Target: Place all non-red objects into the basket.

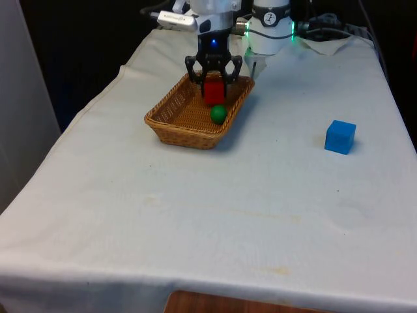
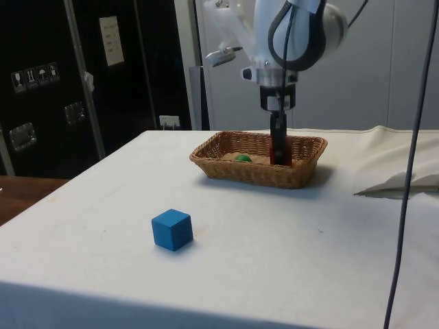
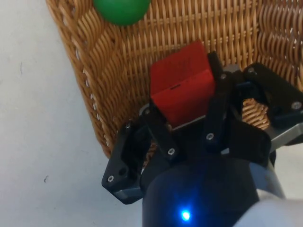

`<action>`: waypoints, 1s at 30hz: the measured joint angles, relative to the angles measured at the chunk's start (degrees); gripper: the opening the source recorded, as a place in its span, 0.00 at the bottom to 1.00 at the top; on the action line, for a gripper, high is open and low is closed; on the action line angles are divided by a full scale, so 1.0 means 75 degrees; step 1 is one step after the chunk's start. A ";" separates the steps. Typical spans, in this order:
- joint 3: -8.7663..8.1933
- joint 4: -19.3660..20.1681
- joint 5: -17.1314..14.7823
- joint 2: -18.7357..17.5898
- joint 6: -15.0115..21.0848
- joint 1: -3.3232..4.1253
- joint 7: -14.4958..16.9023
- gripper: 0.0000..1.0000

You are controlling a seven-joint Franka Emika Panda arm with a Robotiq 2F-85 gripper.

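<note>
I see the red block clamped between the two black fingers, which are closed on its sides; the gripper holds it low inside the wicker basket, at the basket's far end in the front view. A green ball lies on the basket floor just in front of the block, apart from it. The blue cube sits on the white cloth, well apart from the basket, towards the front view's right. From the side, the basket wall hides most of the ball, and the block shows as a red sliver behind the fingers. My wrist camera shows the block tilted against the weave.
</note>
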State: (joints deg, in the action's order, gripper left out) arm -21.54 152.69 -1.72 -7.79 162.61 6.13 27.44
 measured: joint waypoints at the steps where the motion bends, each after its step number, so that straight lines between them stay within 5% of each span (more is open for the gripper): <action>1: 0.0000 -0.0008 -0.0008 -0.0023 0.0000 0.0008 0.0000 0.00; 3: 0.0000 -0.0015 -0.0008 -0.0038 0.0000 0.0008 0.0000 0.03; 5: 0.0000 -0.0015 -0.0008 -0.0038 0.0000 0.0008 0.0000 0.22; 6: 0.0000 -0.0015 -0.0008 -0.0038 0.0000 0.0008 0.0000 0.22; 11: 0.0000 -0.0015 -0.0008 -0.0038 -0.0008 0.0008 -0.0008 0.70; 12: 0.0000 -0.0008 -0.0008 -0.0038 -0.0008 0.0008 -0.0008 0.90; 13: 0.0000 -0.0008 -0.0008 -0.0038 -0.0008 0.0008 -0.0008 0.97; 24: 0.0000 -0.0023 -0.0008 -0.0008 -0.0008 0.0008 -0.0015 1.00; 30: -0.0023 -0.0031 -0.0008 0.0550 -0.0489 0.0008 -0.0008 1.00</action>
State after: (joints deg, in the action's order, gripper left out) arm -21.72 152.46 -1.78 -3.67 158.94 6.19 27.39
